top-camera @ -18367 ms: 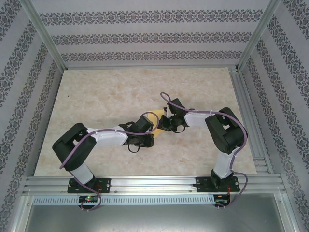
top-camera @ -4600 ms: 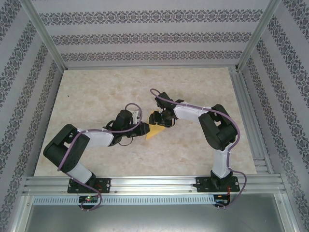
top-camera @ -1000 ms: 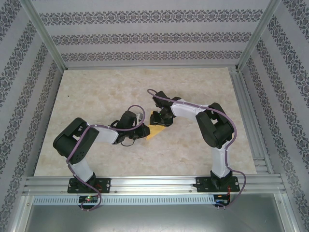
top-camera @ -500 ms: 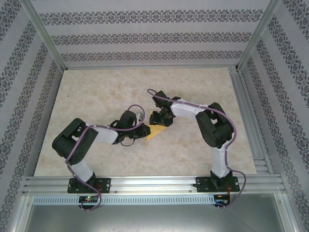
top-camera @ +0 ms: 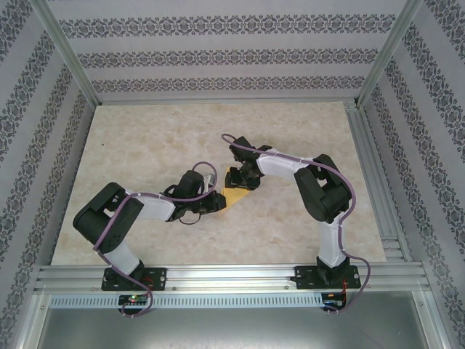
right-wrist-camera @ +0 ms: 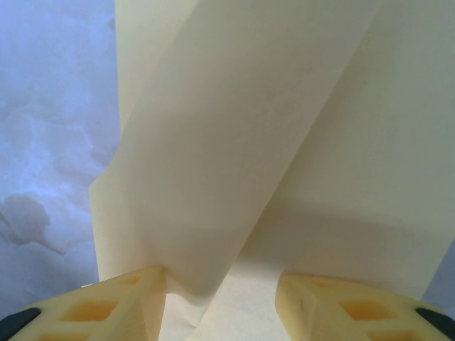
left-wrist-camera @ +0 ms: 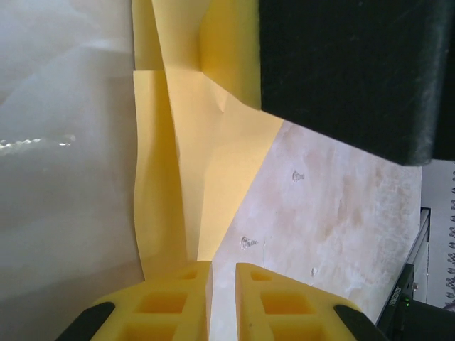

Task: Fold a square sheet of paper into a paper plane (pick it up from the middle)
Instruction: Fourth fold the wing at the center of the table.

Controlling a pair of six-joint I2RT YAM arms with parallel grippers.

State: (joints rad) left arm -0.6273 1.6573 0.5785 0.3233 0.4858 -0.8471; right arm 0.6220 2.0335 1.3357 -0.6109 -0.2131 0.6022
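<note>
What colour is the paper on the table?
Yellow. The paper shows best in the left wrist view, folded and creased.

Creased paper (right-wrist-camera: pixel 270 142) (layered, pale) within the parted right claw (right-wrist-camera: pixel 220 280)

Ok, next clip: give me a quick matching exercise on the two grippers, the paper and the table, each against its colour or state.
Things:
1. left gripper
2. right gripper
3. paper
4. table

Colour or state:
a. marbled beige
b. fingers wide apart, over the paper
c. yellow, creased in layers
d. fingers nearly together at the paper's edge

Pairs: 1-d, 2-b, 3-c, 4-a
</note>
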